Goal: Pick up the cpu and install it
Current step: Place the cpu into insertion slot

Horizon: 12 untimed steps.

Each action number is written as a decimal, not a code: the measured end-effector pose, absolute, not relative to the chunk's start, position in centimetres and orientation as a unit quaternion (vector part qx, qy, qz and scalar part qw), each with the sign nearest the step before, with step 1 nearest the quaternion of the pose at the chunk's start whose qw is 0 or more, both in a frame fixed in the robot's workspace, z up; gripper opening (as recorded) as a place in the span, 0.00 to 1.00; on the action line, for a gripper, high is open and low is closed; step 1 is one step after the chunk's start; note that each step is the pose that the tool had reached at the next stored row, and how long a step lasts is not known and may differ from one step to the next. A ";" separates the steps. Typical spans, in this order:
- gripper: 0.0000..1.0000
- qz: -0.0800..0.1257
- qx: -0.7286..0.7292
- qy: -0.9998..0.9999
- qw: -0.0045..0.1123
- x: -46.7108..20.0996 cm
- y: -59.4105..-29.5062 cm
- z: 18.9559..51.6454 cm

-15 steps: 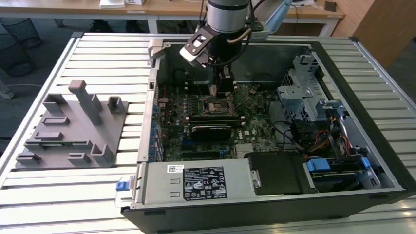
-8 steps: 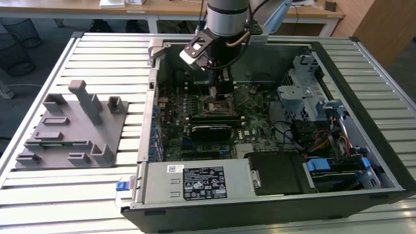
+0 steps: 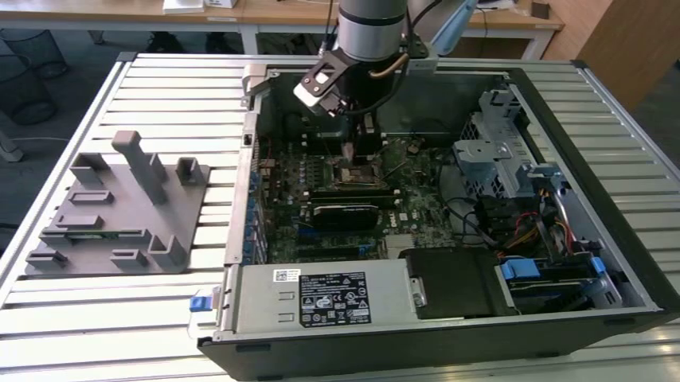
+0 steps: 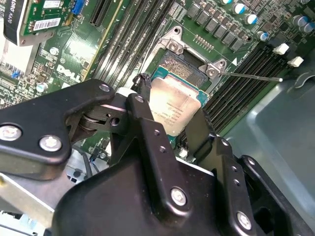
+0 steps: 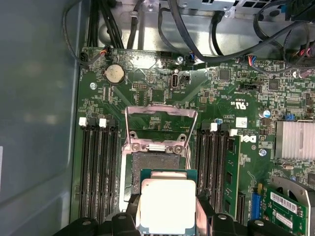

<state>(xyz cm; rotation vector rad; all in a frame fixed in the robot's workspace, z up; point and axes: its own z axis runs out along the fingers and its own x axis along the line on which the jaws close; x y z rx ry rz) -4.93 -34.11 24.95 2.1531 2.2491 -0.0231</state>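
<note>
Small flat square silvery-grey cpu (image 5: 166, 204) gripped inside an open black computer case (image 3: 595, 159).
The cpu is clamped on 2 opposite edges by the black gripper (image 5: 167, 212) and held over the dark metal-framed socket (image 5: 155, 169) of the green motherboard (image 5: 147, 88). The socket's metal frame is swung open. Contact with the socket cannot be told.

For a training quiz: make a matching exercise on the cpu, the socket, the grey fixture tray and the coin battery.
Things:
1 cpu
2 socket
3 fixture tray
4 coin battery

States or places:
A lid raised, contacts bare
B on the slatted table, at the exterior view's left
C gripped by the pincer
D round and silver

Pairs: 1-C, 2-A, 3-B, 4-D
</note>
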 end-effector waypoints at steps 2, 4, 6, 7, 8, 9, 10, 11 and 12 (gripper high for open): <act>0.53 -0.007 0.692 0.721 0.014 -4.9 -34.1 24.8; 0.53 -0.008 0.695 0.719 0.014 -4.9 -34.1 24.7; 0.53 -0.008 0.697 0.717 0.014 -4.9 -34.1 24.5; 0.53 -0.008 0.697 0.717 0.014 -4.9 -34.1 24.5; 0.53 -0.008 0.697 0.717 0.014 -4.9 -34.1 24.4; 0.53 -0.008 0.697 0.717 0.014 -4.9 -34.1 24.3; 0.53 -0.008 0.697 0.717 0.014 -4.9 -34.1 24.2; 0.53 -0.008 0.697 0.717 0.014 -4.9 -34.1 24.2; 0.53 -0.008 0.697 0.717 0.014 -4.9 -34.1 24.1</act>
